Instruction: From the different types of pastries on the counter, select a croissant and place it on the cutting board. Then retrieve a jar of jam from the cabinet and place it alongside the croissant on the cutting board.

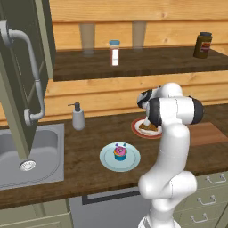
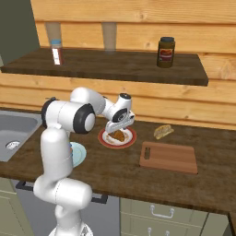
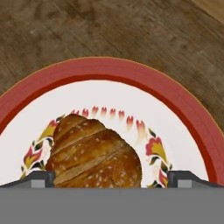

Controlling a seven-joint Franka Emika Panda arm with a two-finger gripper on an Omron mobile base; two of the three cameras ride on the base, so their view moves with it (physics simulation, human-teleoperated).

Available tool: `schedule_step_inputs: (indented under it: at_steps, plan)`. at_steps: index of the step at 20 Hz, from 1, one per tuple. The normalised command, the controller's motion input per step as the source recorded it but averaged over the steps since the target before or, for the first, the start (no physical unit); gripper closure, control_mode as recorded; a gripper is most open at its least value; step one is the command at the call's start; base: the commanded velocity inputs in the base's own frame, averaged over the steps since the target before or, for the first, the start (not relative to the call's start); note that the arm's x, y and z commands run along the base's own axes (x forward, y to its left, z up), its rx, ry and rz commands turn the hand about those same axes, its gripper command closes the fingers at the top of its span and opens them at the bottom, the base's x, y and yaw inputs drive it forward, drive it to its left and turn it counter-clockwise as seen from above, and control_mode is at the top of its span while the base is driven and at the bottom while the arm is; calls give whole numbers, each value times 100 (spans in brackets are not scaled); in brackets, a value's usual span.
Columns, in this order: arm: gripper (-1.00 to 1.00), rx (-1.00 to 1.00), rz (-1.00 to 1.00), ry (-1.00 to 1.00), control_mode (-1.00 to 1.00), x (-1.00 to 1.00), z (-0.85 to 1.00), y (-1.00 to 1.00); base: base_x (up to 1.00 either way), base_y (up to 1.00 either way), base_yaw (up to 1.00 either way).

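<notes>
On the worktop [image 1: 84,153], a pale blue plate [image 1: 107,161] holds the cupcake [image 1: 120,152]. Right of it, the croissant [image 3: 94,153] lies on the red-rimmed plate [image 3: 109,74], between the released jaws. The cutting board [image 2: 168,157] lies bare.

The white arm rises from the lower right of the left base view, bends at a dark elbow joint near the frame's centre and reaches forward and down. The gripper [image 2: 118,134] sits just left of centre in the right base view, fingers [image 3: 41,178] spread apart, pointing downward.
</notes>
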Motion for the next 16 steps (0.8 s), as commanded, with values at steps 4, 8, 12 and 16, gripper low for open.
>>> schedule_step_inputs:
  at_steps: [4, 8, 12, 16]
  plan:
    - [-100, 0, 0, 3, -100, 0, -46, 0, 0, 0, 0]
    - [-100, 0, 0, 14, -100, -18, -66, 6, 0, 0, 0]
    - [-100, 0, 0, 17, -100, -37, -71, 13, 0, 0, 0]
    - [-100, 0, 0, 15, -100, -54, -84, 21, 0, 0, 0]
